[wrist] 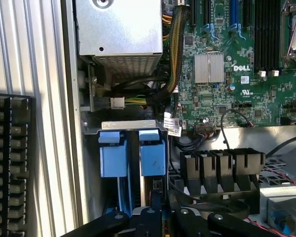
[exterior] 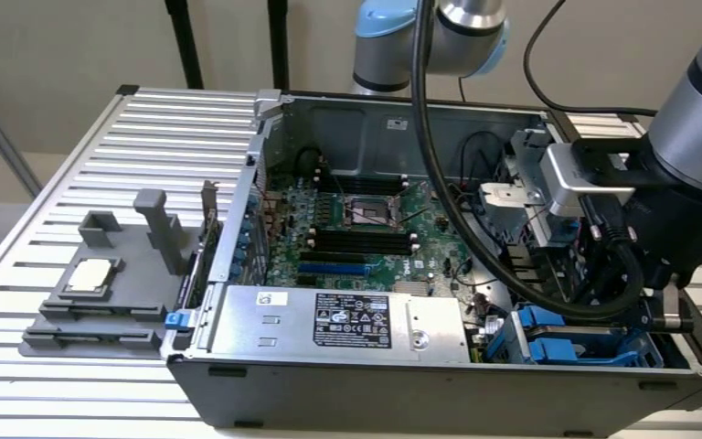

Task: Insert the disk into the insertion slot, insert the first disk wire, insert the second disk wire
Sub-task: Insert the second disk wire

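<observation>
Disk, silver-grey w/ bright blue plastic carrier (wrist: 152,157), sits in grey metal insertion slot (wrist: 126,126) at case corner. End effector (wrist: 160,210) pinched closed on its carrier. Keep push straight, square to rails.

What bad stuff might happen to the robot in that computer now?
1. Black cables hang off the arm right beside the case's drive bay; they might catch on its blue tabs.
2. The claw, shut on the disk's carrier, sits just above the bay, so a crooked push could jam against the metal rails.
3. Loose wires lie close by the bay; the claw may snag them.
</observation>
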